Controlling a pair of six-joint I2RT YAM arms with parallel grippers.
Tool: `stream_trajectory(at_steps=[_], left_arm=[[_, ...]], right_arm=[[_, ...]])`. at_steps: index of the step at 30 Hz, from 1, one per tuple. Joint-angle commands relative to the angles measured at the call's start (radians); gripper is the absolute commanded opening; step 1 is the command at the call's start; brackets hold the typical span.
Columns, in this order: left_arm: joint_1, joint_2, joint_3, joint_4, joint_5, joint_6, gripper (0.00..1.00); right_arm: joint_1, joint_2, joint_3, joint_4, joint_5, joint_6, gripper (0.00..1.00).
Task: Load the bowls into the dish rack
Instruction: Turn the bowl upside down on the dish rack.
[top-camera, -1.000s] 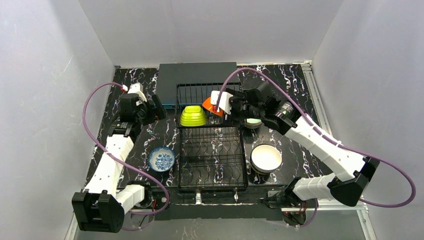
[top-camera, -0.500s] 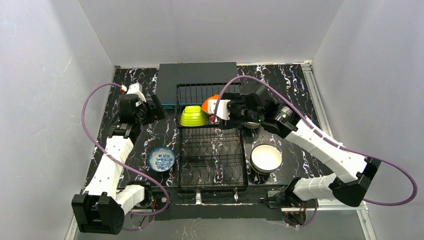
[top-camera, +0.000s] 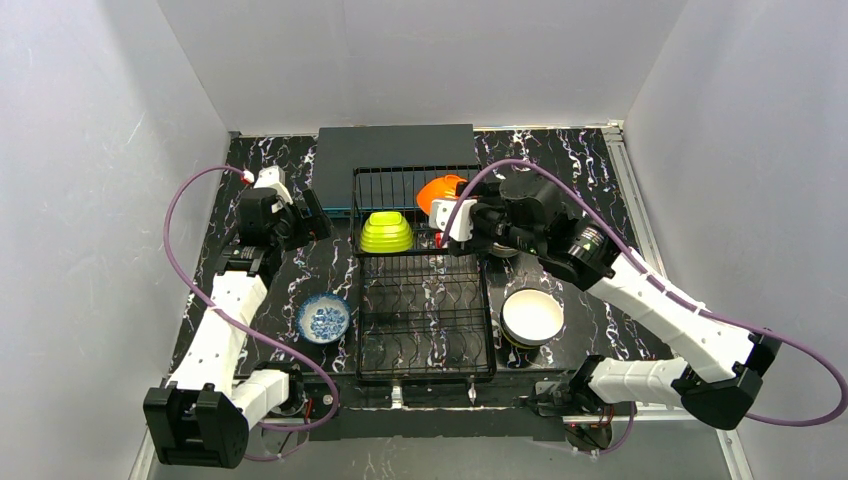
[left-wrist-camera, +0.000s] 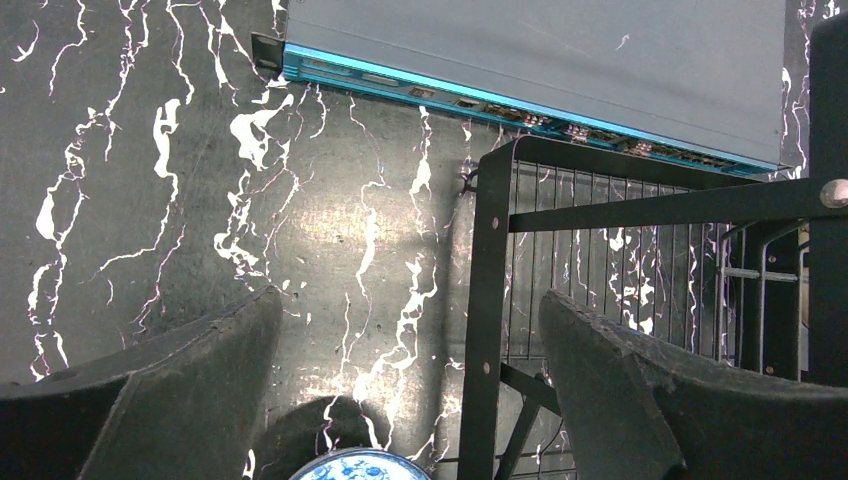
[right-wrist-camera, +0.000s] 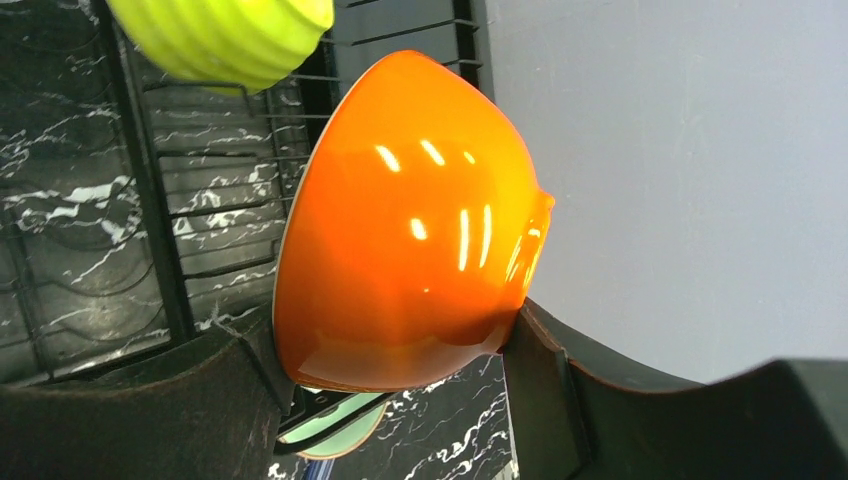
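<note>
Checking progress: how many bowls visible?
5: lime bowl racked; orange bowl in right end effector; patterned bowl left of rack; white bowl right of it; mint bowl beneath arm. More may hide.

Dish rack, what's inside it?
In the dish rack, a lime green bowl sits in the back tier. The right gripper holds an orange bowl there; beneath it is hidden.

Both arms (top-camera: 222, 320) have white shells, black joints and purple cables (top-camera: 170, 225).
</note>
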Motion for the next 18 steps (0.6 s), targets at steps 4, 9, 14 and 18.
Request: stream_trajectory(at_steps=[4,9,14,18], left_arm=[[0.004,0.004,-0.009,0.005,0.005,0.011,0.98],[0.006,0.014,-0.005,0.002,0.011,0.009,0.98],[0.005,0.014,-0.007,0.005,0.02,0.008,0.98],[0.006,0.013,-0.007,0.006,0.024,0.008,0.98]], right_arm=[[0.001,-0.005,0.064,-0.106,-0.06,-0.077,0.01],[0.001,-0.014,0.051,-0.133,-0.099,-0.094,0.01],[0.002,-0.004,0.051,-0.166,-0.124,-0.127,0.01],[0.004,0.005,0.049,-0.184,-0.132,-0.147,0.01]])
